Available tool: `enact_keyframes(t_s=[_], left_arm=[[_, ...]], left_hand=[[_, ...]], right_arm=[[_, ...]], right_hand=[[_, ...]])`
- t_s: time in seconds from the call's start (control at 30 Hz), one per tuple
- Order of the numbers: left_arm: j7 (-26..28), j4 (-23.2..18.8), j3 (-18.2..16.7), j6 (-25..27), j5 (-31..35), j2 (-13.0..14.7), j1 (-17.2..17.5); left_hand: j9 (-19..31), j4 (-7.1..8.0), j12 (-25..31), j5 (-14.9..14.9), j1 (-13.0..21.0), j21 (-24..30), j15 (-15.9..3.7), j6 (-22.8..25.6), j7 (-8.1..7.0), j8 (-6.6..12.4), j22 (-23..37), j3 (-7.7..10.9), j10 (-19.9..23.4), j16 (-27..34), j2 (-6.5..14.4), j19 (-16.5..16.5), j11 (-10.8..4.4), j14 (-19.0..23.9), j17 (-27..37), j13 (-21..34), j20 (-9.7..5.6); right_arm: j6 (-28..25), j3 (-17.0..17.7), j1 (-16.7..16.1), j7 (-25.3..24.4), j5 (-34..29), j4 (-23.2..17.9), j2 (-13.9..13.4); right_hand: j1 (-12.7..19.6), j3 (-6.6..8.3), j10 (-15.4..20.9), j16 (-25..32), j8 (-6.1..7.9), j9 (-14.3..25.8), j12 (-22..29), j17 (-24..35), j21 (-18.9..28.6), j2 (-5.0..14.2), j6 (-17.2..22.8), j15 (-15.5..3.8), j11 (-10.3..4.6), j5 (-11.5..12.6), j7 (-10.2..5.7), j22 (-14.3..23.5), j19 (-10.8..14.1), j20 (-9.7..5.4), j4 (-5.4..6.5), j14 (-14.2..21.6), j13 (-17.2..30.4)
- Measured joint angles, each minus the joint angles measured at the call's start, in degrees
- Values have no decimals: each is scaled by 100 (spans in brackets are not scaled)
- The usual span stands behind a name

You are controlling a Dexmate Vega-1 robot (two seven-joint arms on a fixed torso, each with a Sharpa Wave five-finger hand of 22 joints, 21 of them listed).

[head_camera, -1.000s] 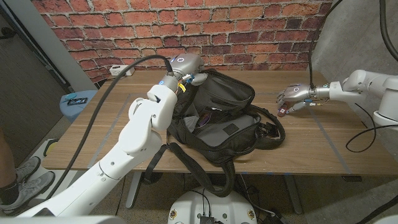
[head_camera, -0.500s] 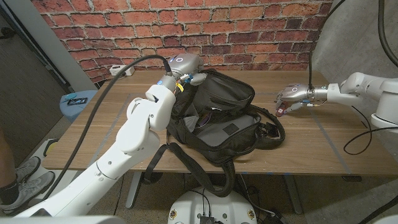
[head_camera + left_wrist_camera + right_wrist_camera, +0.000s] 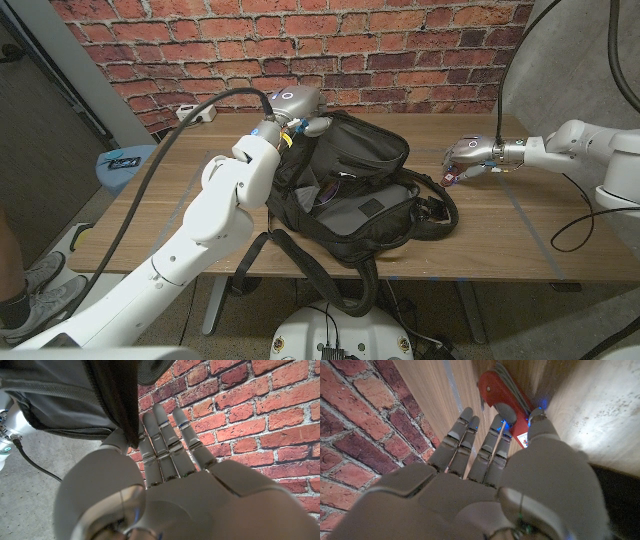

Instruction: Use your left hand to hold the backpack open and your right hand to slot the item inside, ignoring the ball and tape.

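The black backpack (image 3: 355, 195) lies on the wooden table (image 3: 520, 235), its mouth gaping toward me. My left hand (image 3: 300, 118) is at its far upper rim; in the left wrist view the black fabric edge (image 3: 125, 410) runs between thumb and fingers (image 3: 170, 435) of the left hand (image 3: 165, 495), which grips it. To the right of the bag, my right hand (image 3: 470, 155) pinches a small flat red item (image 3: 452, 178) just above the table. In the right wrist view the red item (image 3: 500, 397) sits between the thumb and fingertips (image 3: 506, 412) of the right hand (image 3: 485, 475).
A white power strip (image 3: 195, 112) lies at the table's back left by the brick wall. A blue round thing (image 3: 125, 160) stands beyond the left edge. A person's shoe (image 3: 40, 285) is on the floor at lower left. Black straps (image 3: 350, 275) hang over the front edge.
Little has changed: my right hand has just closed on the red item. The left hand keeps its grip on the backpack's rim.
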Motion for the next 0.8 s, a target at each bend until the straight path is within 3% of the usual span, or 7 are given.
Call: enact_keyframes(t_s=[0.4,0.47,0.53,0.8], left_arm=[[141,11,-64,-54,-235,134,0],[179,11,-82,-66,-285,166,3],[205,12,-98,-76,-321,191,10],[366,11,-201,-142,-567,305,55]], left_hand=[[-4,0,19,0,-2,22,0,0,0,22,1,0,0,-40,-2,-20,0,0,-1,0,-20],[-4,0,19,0,-2,22,0,0,0,22,1,0,0,-40,-2,-42,0,0,-1,1,1],[-4,0,19,0,-2,49,0,0,0,22,1,0,0,-40,-2,-51,0,0,-1,10,10],[-20,0,19,0,-2,84,0,-22,23,39,1,0,0,-40,-2,-51,1,0,10,0,10]], right_arm=[[150,9,-23,-147,66,-111,-85],[196,23,-22,-176,73,-173,-130],[233,37,-15,-181,79,-239,-174],[322,327,-20,76,160,-897,-561]], right_hand=[[45,-33,115,0,12,0,-1,26,0,-44,41,-22,-51,-6,41,30,51,-10,-17,140,-40],[49,-33,118,0,99,0,0,27,0,-49,41,-22,-54,-22,41,30,51,-10,-17,140,-39],[60,-32,144,0,100,0,-1,53,0,-60,41,-10,-40,-22,41,30,50,-10,-17,152,-38],[67,-33,155,0,111,0,-1,53,0,-67,40,-31,-32,-23,40,29,72,-31,-17,191,-35]])
